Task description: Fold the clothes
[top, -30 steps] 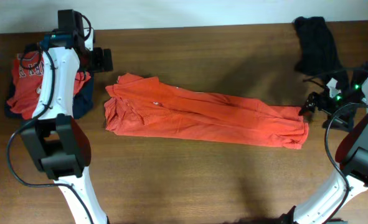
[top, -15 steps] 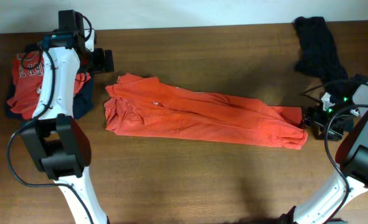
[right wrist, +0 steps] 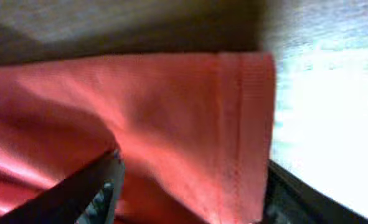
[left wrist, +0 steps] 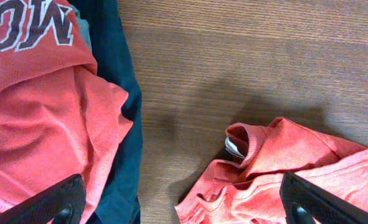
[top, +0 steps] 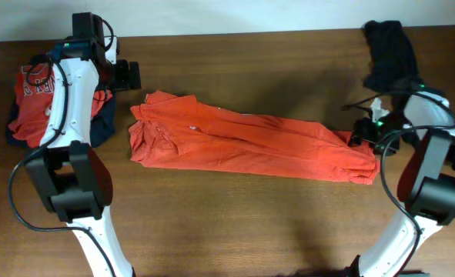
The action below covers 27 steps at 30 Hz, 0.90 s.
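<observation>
Across the middle of the brown wooden table [top: 235, 223] lies the long orange-red cotton shirt [top: 250, 146], narrowed to a strip, so I judge an end-to-end fold comes next. My right gripper [top: 363, 132] sits at its right hem and my left gripper [top: 127, 75] hovers near the collar end. A crumpled black garment [top: 389, 50] lies behind the right arm, apart from the strip.

Left wrist view: jaws spread wide, holding nothing, over wood between the collar and the stack of a red lettered shirt on navy cloth [left wrist: 34, 112], which crowds that side.

Right wrist view: jaws apart, straddling the hem, not yet pinched.

Long shirt [top: 250, 146] — plain orange-red; lettered shirt [top: 33, 100] — red, white letters; top-right garment [top: 389, 50] black.
</observation>
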Each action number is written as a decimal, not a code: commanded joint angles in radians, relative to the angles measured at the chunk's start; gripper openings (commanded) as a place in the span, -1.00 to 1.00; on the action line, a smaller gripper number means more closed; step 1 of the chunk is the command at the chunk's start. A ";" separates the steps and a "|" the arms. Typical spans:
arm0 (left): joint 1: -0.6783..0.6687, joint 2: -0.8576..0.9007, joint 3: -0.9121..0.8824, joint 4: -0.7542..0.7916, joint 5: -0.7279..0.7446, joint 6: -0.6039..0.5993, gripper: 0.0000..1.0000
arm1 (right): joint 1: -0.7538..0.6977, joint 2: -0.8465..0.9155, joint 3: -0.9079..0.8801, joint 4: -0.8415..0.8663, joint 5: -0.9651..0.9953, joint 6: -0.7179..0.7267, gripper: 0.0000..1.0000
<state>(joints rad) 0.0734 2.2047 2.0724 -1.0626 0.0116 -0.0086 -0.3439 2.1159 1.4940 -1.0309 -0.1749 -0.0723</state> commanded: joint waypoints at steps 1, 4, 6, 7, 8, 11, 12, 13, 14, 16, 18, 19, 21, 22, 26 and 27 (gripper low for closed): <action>0.002 -0.038 0.018 -0.002 0.011 0.002 0.98 | 0.042 0.017 -0.026 -0.005 0.123 0.056 0.11; 0.002 -0.038 0.018 -0.002 0.011 0.002 0.98 | 0.056 0.017 -0.032 -0.009 0.143 0.066 -0.16; 0.002 -0.038 0.018 -0.002 0.011 0.002 0.98 | 0.056 0.017 -0.046 -0.008 0.154 0.083 -0.37; 0.002 -0.038 0.018 -0.003 0.011 0.002 0.98 | 0.055 0.017 -0.055 -0.008 0.159 0.090 -0.44; 0.002 -0.038 0.018 -0.005 0.011 0.002 0.98 | 0.053 0.017 -0.075 -0.003 0.161 0.090 -0.60; 0.002 -0.038 0.017 -0.005 0.011 0.001 0.98 | 0.042 0.017 -0.093 0.000 0.161 0.109 -0.86; 0.002 -0.038 0.017 -0.005 0.011 0.001 0.98 | 0.037 0.017 -0.093 0.001 0.158 0.112 -0.89; 0.002 -0.038 0.017 -0.006 0.011 0.001 0.98 | 0.033 0.016 -0.091 0.004 0.157 0.112 -0.92; 0.002 -0.038 0.017 -0.005 0.011 0.001 0.98 | 0.027 0.016 -0.085 0.007 0.157 0.112 -0.92; 0.002 -0.038 0.017 -0.005 0.011 0.001 0.98 | 0.015 0.016 -0.071 0.024 0.157 0.111 -0.92; 0.002 -0.038 0.017 -0.005 0.011 0.001 0.98 | 0.010 0.016 -0.054 0.038 0.157 0.111 -0.92; 0.001 -0.038 0.017 -0.005 0.011 0.001 0.98 | 0.009 0.016 -0.044 0.046 0.156 0.111 -0.92; 0.001 -0.038 0.017 -0.004 0.011 0.001 0.98 | 0.009 0.016 -0.018 0.060 0.146 0.102 -0.92; 0.002 -0.038 0.017 -0.004 0.011 0.001 0.98 | 0.009 0.016 -0.002 0.068 0.124 0.084 -0.92; 0.002 -0.038 0.017 -0.003 0.012 0.001 0.98 | 0.009 0.016 0.060 0.093 0.076 0.077 -0.92; 0.002 -0.038 0.017 -0.003 0.012 0.001 0.99 | 0.009 0.016 0.077 0.101 0.062 0.077 -0.92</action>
<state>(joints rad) 0.0734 2.2047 2.0724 -1.0657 0.0116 -0.0086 -0.3275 2.1162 1.5097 -0.9493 -0.0883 0.0170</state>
